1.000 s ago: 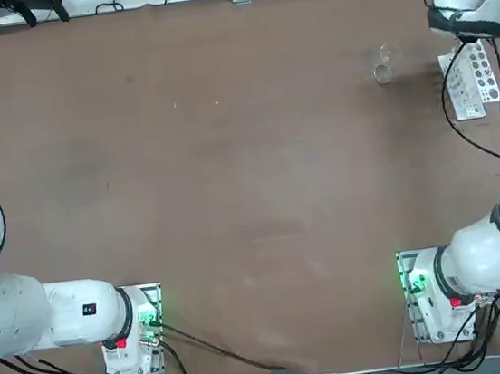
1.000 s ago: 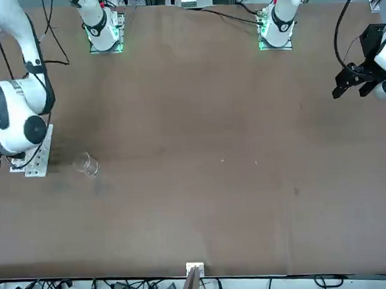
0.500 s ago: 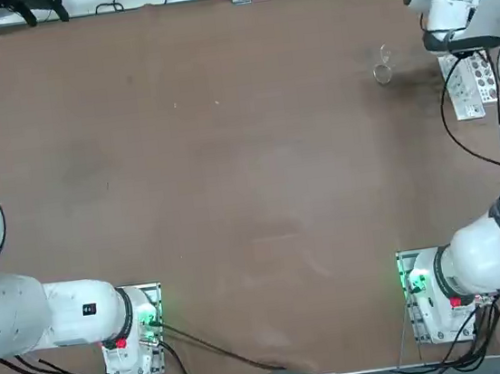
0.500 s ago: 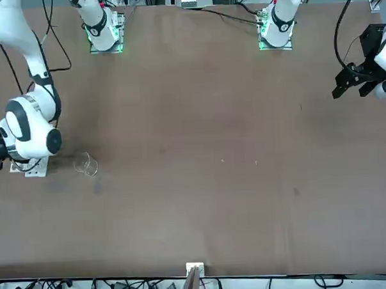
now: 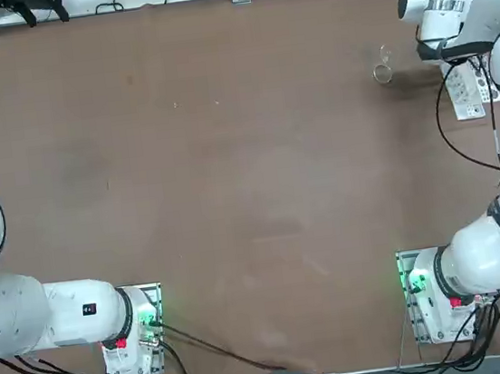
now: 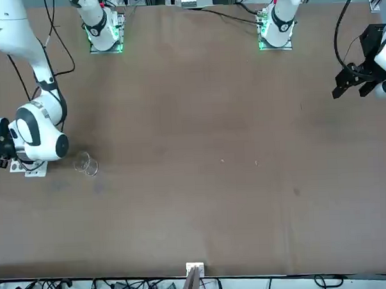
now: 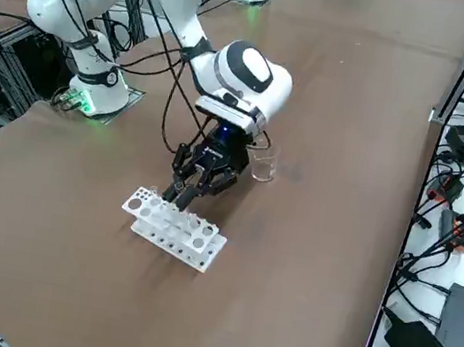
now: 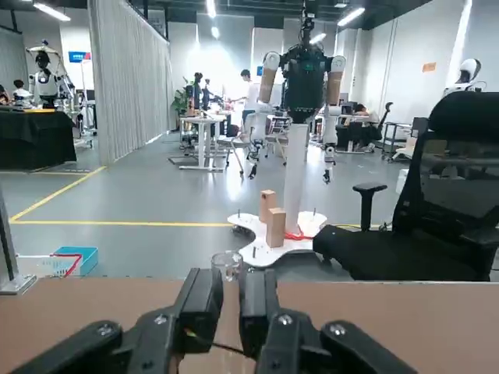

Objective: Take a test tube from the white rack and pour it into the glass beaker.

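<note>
step: lowering a test tube toward the white rack to put it in | right gripper: fingers narrow, pinched on the tube, its open mouth showing just past the fingertips | glass beaker: near the fingers, beyond them from the rack | next: judged, lower the tube into the rack, then let go

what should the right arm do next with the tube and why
Probably lower the test tube into the rack and release it. The right pincer is shut on the tube, coming down toward the rack, and the beaker stands right beside it.
</note>
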{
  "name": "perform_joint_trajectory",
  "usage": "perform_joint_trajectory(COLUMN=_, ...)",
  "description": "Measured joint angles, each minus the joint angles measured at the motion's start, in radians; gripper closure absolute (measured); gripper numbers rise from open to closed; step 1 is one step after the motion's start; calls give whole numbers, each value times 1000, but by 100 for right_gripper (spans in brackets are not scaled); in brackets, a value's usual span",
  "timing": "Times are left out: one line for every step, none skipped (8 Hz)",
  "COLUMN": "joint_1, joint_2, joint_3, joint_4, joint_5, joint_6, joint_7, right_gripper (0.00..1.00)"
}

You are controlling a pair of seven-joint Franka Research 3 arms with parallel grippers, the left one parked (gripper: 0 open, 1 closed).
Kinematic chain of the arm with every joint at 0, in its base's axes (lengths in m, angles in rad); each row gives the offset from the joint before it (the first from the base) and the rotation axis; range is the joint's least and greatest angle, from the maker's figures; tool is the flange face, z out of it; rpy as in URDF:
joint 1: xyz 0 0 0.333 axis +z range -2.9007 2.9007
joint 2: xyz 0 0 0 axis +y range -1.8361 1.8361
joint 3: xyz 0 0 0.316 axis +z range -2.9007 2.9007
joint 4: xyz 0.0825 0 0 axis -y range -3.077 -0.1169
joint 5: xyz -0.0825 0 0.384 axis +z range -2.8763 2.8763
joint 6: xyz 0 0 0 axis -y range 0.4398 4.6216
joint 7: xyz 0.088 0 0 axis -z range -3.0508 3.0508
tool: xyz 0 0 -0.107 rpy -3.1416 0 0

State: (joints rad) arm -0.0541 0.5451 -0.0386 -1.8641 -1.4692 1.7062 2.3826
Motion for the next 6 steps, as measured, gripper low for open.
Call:
perform_joint_trajectory(joint_1=8, joint_2=6, joint_3=0, joint_4=0, joint_5=-2, joint_6=-11, joint_7=7, right_gripper=81)
perform_joint_trajectory(joint_1=15, joint_2=9, joint_3=1, joint_4=0, joint_5=-2, joint_6=-18, joint_7=10, right_gripper=81)
perform_joint_trajectory(joint_1=18, joint_2=11, joint_3=1, joint_4=0, joint_5=-2, joint_6=-19, joint_7=10, right_gripper=81)
perform_joint_trajectory(joint_1=18, joint_2=15, joint_3=0, joint_4=0, joint_5=-5, joint_6=-20, joint_7=17, right_gripper=81)
perform_joint_trajectory(joint_1=18, joint_2=19, joint_3=0, joint_4=0, joint_5=-10, joint_6=-24, joint_7=22, right_gripper=81)
perform_joint_trajectory(joint_1=18, joint_2=22, joint_3=0, joint_4=1, joint_5=-14, joint_6=-26, joint_7=26, right_gripper=81)
